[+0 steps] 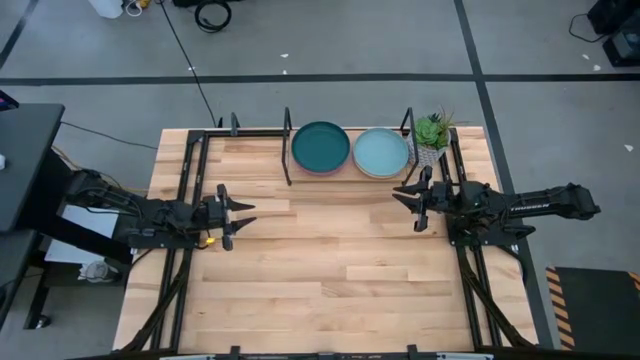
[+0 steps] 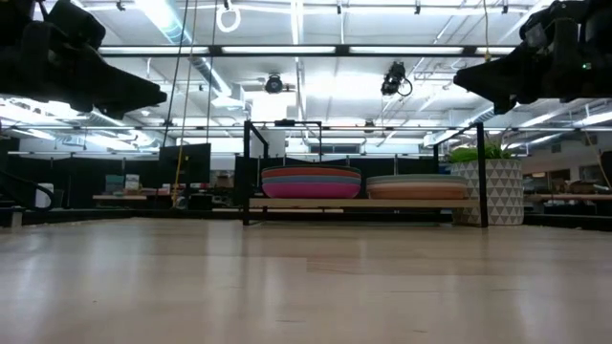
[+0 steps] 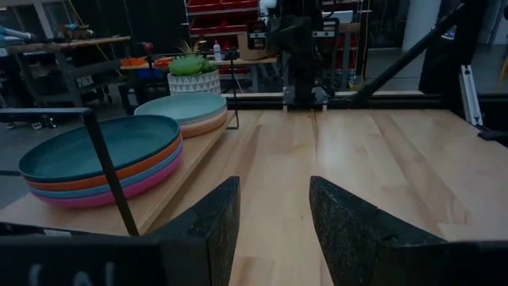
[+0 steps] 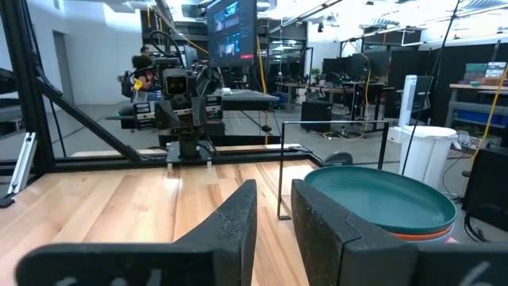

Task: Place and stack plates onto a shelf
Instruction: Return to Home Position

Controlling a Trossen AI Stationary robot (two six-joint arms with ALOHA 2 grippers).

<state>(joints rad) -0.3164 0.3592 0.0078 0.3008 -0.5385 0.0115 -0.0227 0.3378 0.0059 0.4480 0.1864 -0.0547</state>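
Note:
The plates sit in two stacks on the wooden shelf (image 2: 363, 203) at the table's far edge. One stack has the dark teal plate (image 1: 320, 147) on top, over orange, blue and magenta ones (image 3: 103, 163). The other has the light teal plate (image 1: 381, 152) on top, over peach (image 2: 418, 187). My left gripper (image 1: 243, 215) hovers open above the table's left part, and my right gripper (image 1: 403, 198) hovers mostly closed near the right end of the shelf. Each points toward the table's middle and holds nothing. Both wrist views show bare wood between the fingers (image 3: 274, 226) (image 4: 274, 214).
A small potted plant (image 1: 432, 135) in a patterned white pot stands at the shelf's right end, just beyond my right gripper. Thin black posts (image 1: 288, 145) rise at the shelf's ends. Black rails run along the table's left and right sides. Bare wood (image 1: 330, 260) lies between the arms.

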